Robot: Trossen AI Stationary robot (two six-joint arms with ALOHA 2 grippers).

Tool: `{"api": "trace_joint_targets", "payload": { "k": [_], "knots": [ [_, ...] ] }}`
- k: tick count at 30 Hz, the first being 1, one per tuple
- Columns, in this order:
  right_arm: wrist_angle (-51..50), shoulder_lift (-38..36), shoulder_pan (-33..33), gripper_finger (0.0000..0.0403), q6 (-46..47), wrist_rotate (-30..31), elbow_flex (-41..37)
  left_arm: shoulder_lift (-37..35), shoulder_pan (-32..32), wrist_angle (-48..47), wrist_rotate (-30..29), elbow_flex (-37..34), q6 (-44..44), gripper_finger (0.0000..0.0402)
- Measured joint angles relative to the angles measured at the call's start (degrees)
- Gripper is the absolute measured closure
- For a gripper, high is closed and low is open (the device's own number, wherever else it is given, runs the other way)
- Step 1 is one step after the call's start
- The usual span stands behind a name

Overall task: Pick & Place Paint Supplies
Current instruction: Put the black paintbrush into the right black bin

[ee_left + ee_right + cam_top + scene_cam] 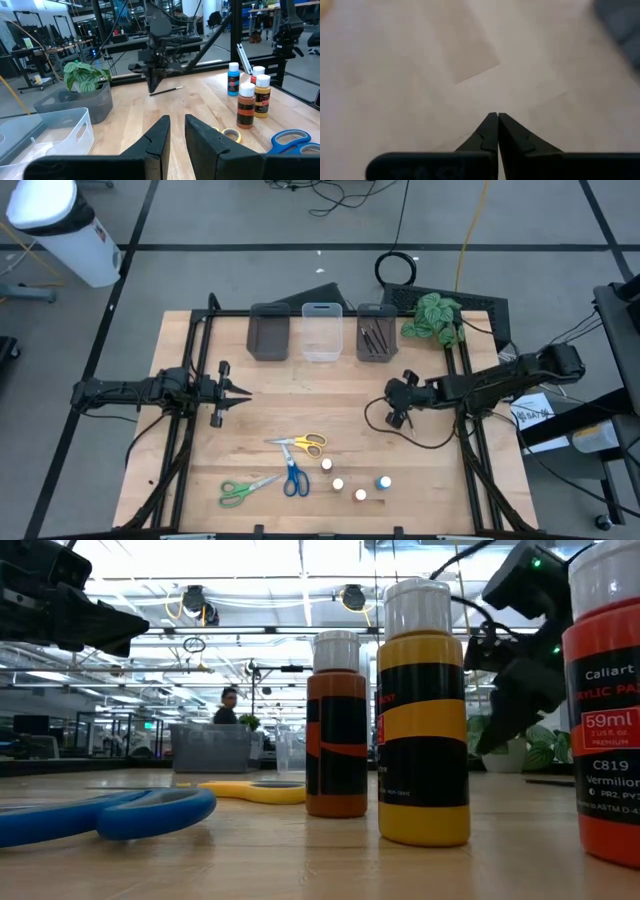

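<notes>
My right tool (497, 116) is shut, the two dark tips pressed together with no gap, and it points down at the pale wood of the counter (330, 405), right of the middle. To the right of these tips and nearer the front lies one thin dark brush (167, 90). It is flat on the wood, and its long axis seems to run from near to far. This is the relation that matters, I think: the brush is to the right of my right tool and nearer the front, and any grasp must come from straight above and across the thin handle.

My left tool (177, 135) waits over the left part of the counter, open only narrowly and pointing to the right. It is well apart from the brush, so the right arm is the nearer one.

Far from my right tool, and a little to the left, stands the dark grey bin (376, 350) with the other brushes (374, 335) inside. I judge that the brush belongs there.

Near the front edge are the small paint bottles (338, 483), round and smooth plastic with white caps. To the left of them are the yellow scissors (310, 444), the blue scissors (294, 478) and the green scissors (240, 492), all lying flat.
</notes>
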Motion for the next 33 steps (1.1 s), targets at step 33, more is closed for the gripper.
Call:
{"api": "trace_joint_targets", "payload": {
  "k": [33],
  "knots": [
    [-31.9, -4.2, 11.5, 0.0403, 31.1, -9.3, 0.6, 0.0, 0.0, 0.0, 0.0, 0.0, 0.0, 0.0330]
  ]
}}
